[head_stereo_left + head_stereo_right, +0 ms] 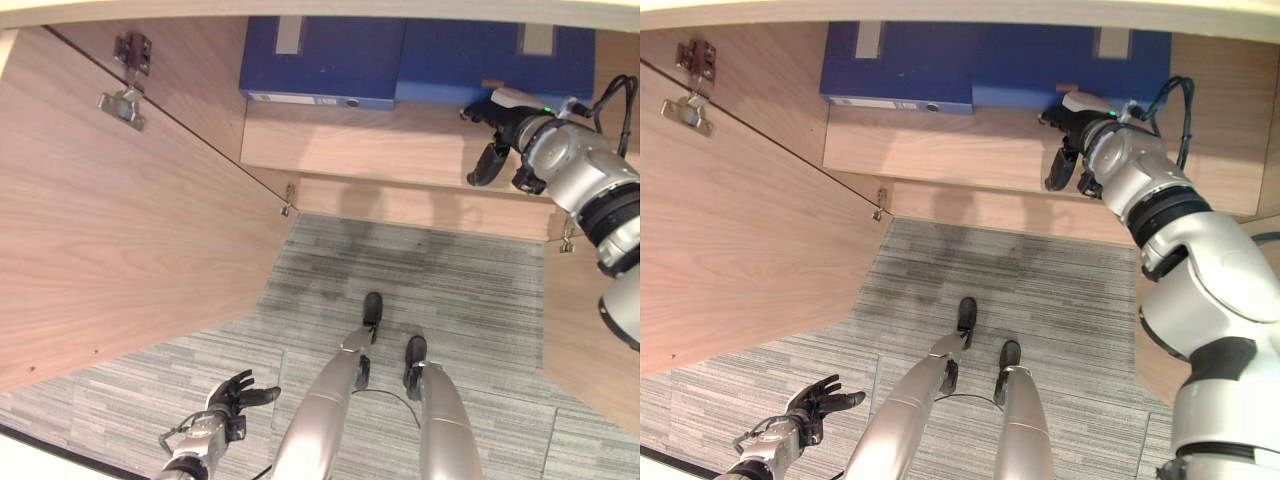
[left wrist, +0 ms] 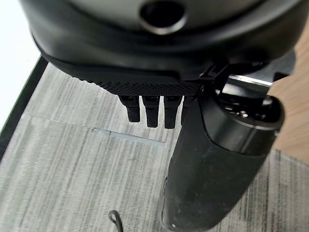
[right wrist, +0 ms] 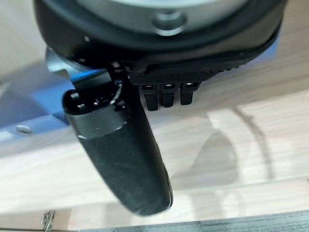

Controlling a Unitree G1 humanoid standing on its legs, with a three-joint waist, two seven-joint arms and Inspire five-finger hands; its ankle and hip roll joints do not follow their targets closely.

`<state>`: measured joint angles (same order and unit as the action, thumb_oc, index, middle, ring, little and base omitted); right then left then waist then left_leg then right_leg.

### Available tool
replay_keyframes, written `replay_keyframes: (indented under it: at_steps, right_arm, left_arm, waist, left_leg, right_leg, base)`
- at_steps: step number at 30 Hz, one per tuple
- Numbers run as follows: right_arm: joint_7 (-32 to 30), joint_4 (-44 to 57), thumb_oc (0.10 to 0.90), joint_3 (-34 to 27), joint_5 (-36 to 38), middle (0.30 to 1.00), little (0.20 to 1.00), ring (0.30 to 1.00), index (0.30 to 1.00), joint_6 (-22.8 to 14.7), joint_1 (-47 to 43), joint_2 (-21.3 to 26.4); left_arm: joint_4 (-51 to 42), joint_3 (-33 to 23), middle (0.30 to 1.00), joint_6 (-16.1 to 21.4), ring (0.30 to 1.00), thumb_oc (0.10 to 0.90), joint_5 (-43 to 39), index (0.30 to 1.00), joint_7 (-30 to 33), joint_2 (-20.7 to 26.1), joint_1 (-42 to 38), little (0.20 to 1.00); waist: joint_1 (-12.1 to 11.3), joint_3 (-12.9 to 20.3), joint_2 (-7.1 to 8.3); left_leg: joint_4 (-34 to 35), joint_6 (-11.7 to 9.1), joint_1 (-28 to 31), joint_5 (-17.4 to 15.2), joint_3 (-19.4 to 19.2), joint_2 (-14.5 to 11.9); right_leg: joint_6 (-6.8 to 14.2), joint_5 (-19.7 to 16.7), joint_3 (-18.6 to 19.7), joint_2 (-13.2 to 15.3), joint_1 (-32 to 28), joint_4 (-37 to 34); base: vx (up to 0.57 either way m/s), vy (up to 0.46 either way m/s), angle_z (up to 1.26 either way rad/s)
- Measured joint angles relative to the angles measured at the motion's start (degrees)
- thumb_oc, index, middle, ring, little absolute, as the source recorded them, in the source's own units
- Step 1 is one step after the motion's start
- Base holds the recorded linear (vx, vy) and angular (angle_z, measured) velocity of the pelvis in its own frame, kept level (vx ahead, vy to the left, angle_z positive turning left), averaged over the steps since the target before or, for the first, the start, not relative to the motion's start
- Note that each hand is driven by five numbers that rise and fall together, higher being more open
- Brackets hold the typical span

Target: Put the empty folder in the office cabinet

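The right hand hangs with fingers relaxed and empty, thumb pointing down, just in front of the right-hand blue folder lying flat on the cabinet shelf beside another blue folder. The left hand hangs low over the grey carpet, fingers spread, beside the open cabinet door.
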<state>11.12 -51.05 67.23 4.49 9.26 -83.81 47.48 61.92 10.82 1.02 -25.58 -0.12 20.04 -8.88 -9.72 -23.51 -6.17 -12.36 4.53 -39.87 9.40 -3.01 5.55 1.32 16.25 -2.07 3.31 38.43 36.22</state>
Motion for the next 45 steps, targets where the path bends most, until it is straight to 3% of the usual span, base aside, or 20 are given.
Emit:
replay_keyframes:
  at_steps: [4,7,9,19,25,27,29,31,36,37,39,41,43,45]
  right_arm:
    - [2.5,6.0,0.8,2.2,-0.5,0.9,0.9,0.9,0.9,-0.4,1.7,3.3]
    - [4.0,7.9,0.8,4.0,-5.0,0.9,0.9,0.9,0.9,-0.5,2.9,3.6]
    - [6.2,11.9,0.8,4.6,-9.0,0.9,0.9,0.9,0.9,0.0,4.1,4.1]
    - [7.2,13.0,0.8,1.4,-11.3,0.9,0.9,0.9,0.9,-1.4,7.6,4.2]
    - [9.5,20.4,0.8,1.0,-11.5,0.9,0.9,0.9,0.9,-1.1,14.0,4.9]
    - [9.0,23.0,0.8,-3.6,-9.6,0.9,0.9,0.9,0.9,-2.0,19.2,4.9]
    - [7.6,31.8,0.8,-10.1,-7.6,0.9,0.9,0.9,0.9,-2.0,26.5,8.1]
    - [6.1,32.6,0.8,-12.3,-5.1,0.9,0.9,0.9,0.9,-3.5,29.1,7.9]
    - [0.9,44.1,0.8,-36.6,-1.6,0.9,0.9,0.9,0.9,-3.9,48.9,10.6]
    - [0.4,45.4,0.8,-38.7,-0.9,0.9,0.9,0.9,0.9,-4.2,51.5,11.3]
    - [-0.7,49.3,0.8,-49.8,0.8,0.9,0.9,0.9,0.9,-5.3,64.4,11.2]
    - [-1.0,49.2,0.8,-52.5,0.5,0.9,0.9,0.9,0.9,-5.3,69.6,11.3]
    - [-1.2,48.8,0.8,-53.7,0.1,0.9,0.9,0.9,0.9,-4.5,72.5,11.7]
    - [-1.2,48.6,0.8,-60.4,0.0,0.9,0.9,0.9,0.9,-4.6,81.3,9.2]
  left_arm:
    - [-0.8,0.0,0.9,0.2,0.9,0.8,0.1,0.9,-0.6,0.5,2.6,0.9]
    - [-1.9,0.2,0.9,0.3,0.9,0.8,0.1,0.9,-0.7,0.6,3.7,0.9]
    - [-2.0,0.2,0.9,0.3,0.9,0.8,0.2,0.9,-0.9,0.6,3.7,0.9]
    - [-1.6,0.1,0.9,0.2,0.9,0.8,1.4,0.9,-0.6,0.6,3.5,0.9]
    - [-0.6,-2.2,0.9,0.1,0.9,0.8,1.7,0.9,-0.4,0.6,3.6,0.9]
    - [0.1,-3.6,0.9,-0.4,0.9,0.8,2.7,0.9,-0.3,0.7,3.2,0.9]
    - [1.1,-4.8,0.9,-1.1,0.9,0.8,4.7,0.9,-0.4,0.7,3.1,0.9]
    - [2.7,-5.4,0.9,-1.3,0.9,0.8,6.2,0.9,-0.3,0.9,3.4,0.9]
    - [2.8,-6.4,0.9,-2.3,0.9,0.8,10.5,0.9,-0.5,1.1,2.6,0.9]
    - [2.9,-6.4,0.9,-2.3,0.9,0.8,10.9,0.9,-0.5,1.1,2.7,0.9]
    - [2.9,-5.6,0.9,-2.3,0.9,0.8,13.0,0.9,-0.5,0.9,3.6,0.9]
    - [3.7,-5.5,0.9,-2.7,0.9,0.8,14.5,0.9,-0.6,0.1,4.8,0.9]
    - [4.1,-5.7,0.9,-2.7,0.9,0.8,15.3,0.9,-0.6,-0.8,5.4,0.9]
    - [4.6,-5.1,0.9,-3.1,0.9,0.8,17.1,0.9,-0.6,-2.0,4.7,0.9]
  waist:
    - [0.1,0.2,0.38]
    - [0.0,0.7,0.38]
    - [0.1,1.4,0.51]
    - [0.2,2.1,0.55]
    - [0.7,2.2,0.8]
    - [1.4,2.3,1.17]
    - [2.6,2.3,1.38]
    - [4.0,2.6,2.02]
    - [7.0,5.3,6.2]
    - [7.9,5.7,6.67]
    - [9.1,7.8,7.4]
    - [11.7,10.6,7.21]
    - [12.9,11.4,6.46]
    - [13.5,12.5,5.45]
  left_leg:
    - [0.8,-0.1,0.9,0.0,-0.5,0.0]
    - [1.1,0.0,1.7,0.6,-0.5,-0.2]
    - [3.0,-1.2,2.3,0.9,-0.2,-0.3]
    - [4.0,-1.5,3.3,1.3,-0.4,-0.6]
    - [6.6,-1.4,8.5,1.5,-0.5,-0.9]
    - [7.8,-1.6,10.8,1.7,-0.7,-1.2]
    - [8.4,-1.3,13.7,1.8,-1.3,-1.3]
    - [9.6,-1.5,17.2,1.7,-1.6,-1.6]
    - [13.2,-2.2,21.9,1.5,-4.4,-3.1]
    - [13.8,-2.2,23.1,1.5,-4.7,-3.3]
    - [15.4,-2.2,25.6,1.5,-6.0,-3.5]
    - [16.4,-2.7,26.5,1.1,-7.7,-3.9]
    - [16.9,-2.7,27.4,1.1,-8.5,-4.0]
    - [16.8,-3.0,28.7,0.7,-9.3,-4.4]
  right_leg:
    - [0.2,-0.5,0.0,0.4,-0.7,-0.3]
    - [0.1,-0.9,-0.1,0.3,-1.3,-0.9]
    - [0.0,-1.1,-0.3,0.1,-1.5,-2.1]
    - [0.4,-2.2,-0.3,0.0,-2.8,-3.5]
    - [0.3,-2.9,-0.2,-0.5,-7.7,-6.5]
    - [0.7,-3.5,-0.1,-0.8,-10.0,-8.3]
    - [0.7,-4.0,0.1,-0.9,-13.3,-10.0]
    - [1.0,-4.6,0.3,-1.0,-17.0,-12.3]
    - [0.7,-6.1,1.6,-2.0,-20.6,-16.0]
    - [0.9,-6.5,1.7,-2.0,-21.6,-16.9]
    - [1.0,-7.0,2.3,-2.2,-23.8,-18.6]
    - [1.0,-7.8,4.0,-2.5,-24.2,-20.1]
    - [1.2,-8.8,4.7,-2.8,-25.1,-21.5]
    - [1.3,-9.4,5.5,-3.0,-27.0,-23.3]
  base:
    - [-0.01,0.004,-0.07]
    - [-0.04,0.01,-0.02]
    - [-0.01,-0.009,-0.06]
    - [-0.03,-0.022,-0.02]
    - [0.0,-0.039,-0.04]
    - [0.01,-0.026,-0.08]
    - [0.0,-0.034,-0.14]
    - [0.0,-0.046,-0.23]
    - [-0.01,-0.052,-0.33]
    - [-0.01,-0.025,-0.28]
    - [-0.04,-0.015,-0.31]
    - [-0.02,-0.001,-0.52]
    - [0.01,0.0,-0.4]
    - [0.07,0.003,-0.25]
